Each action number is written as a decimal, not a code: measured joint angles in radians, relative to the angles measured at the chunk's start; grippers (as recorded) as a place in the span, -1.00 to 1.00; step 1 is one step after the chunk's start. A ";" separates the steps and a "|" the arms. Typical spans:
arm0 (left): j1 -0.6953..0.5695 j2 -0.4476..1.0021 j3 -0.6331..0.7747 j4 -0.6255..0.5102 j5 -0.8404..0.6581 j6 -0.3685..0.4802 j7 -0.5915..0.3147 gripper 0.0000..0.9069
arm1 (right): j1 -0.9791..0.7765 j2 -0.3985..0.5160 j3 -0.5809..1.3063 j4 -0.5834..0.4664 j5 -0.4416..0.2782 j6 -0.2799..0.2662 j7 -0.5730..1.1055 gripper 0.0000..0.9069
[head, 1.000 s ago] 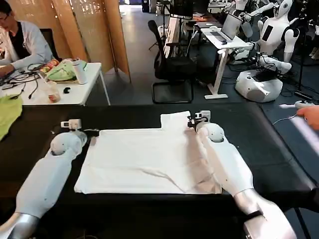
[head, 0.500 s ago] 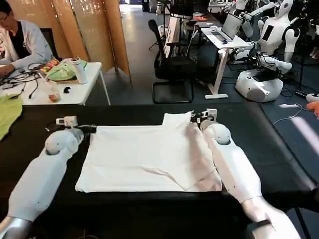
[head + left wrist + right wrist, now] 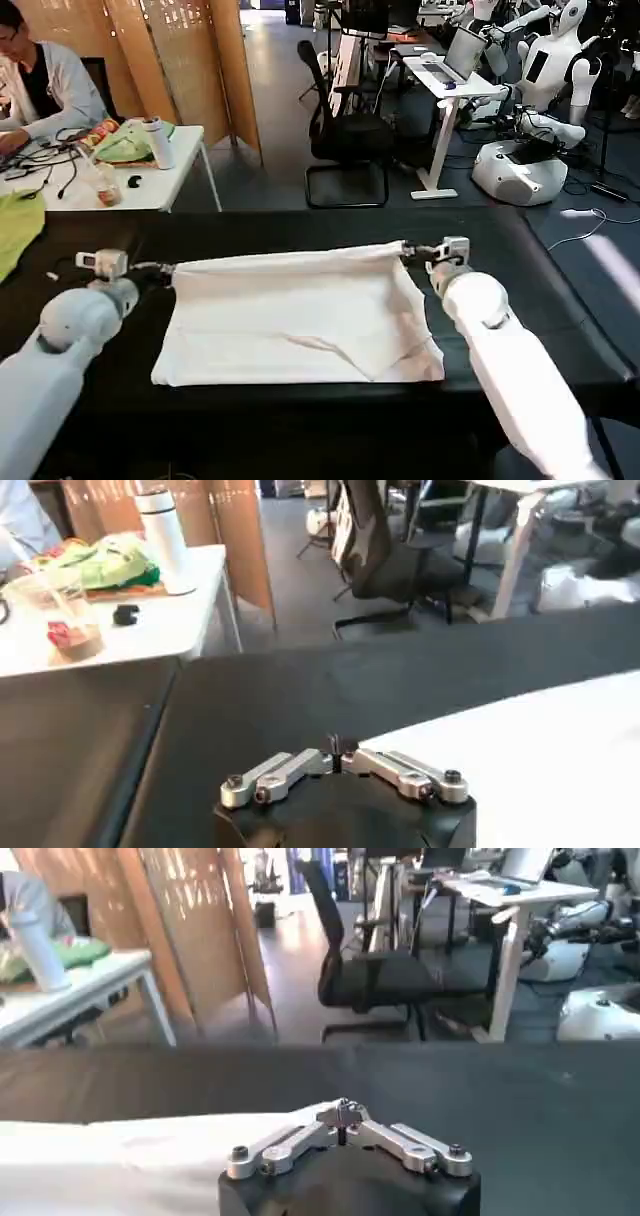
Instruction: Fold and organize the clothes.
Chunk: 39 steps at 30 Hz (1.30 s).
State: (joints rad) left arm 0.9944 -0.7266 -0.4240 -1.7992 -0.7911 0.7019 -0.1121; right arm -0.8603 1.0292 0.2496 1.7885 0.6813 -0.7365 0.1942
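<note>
The shirt [image 3: 300,315] lies on the black table [image 3: 550,290], its far edge lifted and stretched between the left gripper [image 3: 165,269] and right gripper [image 3: 408,249], each pinched shut on a corner; the near hem lies straight toward the robot

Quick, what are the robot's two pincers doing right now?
Left pincer: shut on the white cotton T-shirt's far left corner.
Right pincer: shut on the shirt's far right corner.

bare black table [image 3: 250,225] lies open beyond the white t-shirt [image 3: 300,320]; lime-green cloth [image 3: 18,230] crowds its far-left edge.
</note>
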 joint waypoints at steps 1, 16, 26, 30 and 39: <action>0.027 0.010 -0.011 -0.027 0.003 0.002 -0.002 -1.00 | -0.020 -0.012 0.004 0.023 0.001 0.000 0.002 -1.00; 0.399 0.020 -0.165 -0.267 0.106 -0.008 -0.028 -1.00 | -0.303 -0.106 0.065 0.228 -0.018 0.000 0.005 -1.00; 0.490 -0.018 -0.178 -0.259 0.215 -0.030 -0.028 0.94 | -0.396 -0.092 0.093 0.295 -0.012 0.000 -0.004 0.94; 0.504 -0.032 -0.186 -0.271 0.240 -0.031 -0.020 0.94 | -0.427 -0.099 0.134 0.343 0.005 0.000 -0.011 0.94; 0.529 -0.069 -0.234 -0.350 0.252 -0.001 -0.048 0.94 | -0.375 -0.059 0.195 0.329 0.010 0.005 -0.003 0.94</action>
State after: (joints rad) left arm 1.5232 -0.7954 -0.6582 -2.1494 -0.5387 0.7005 -0.1600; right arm -1.2350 0.9698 0.4448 2.1178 0.6911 -0.7316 0.1911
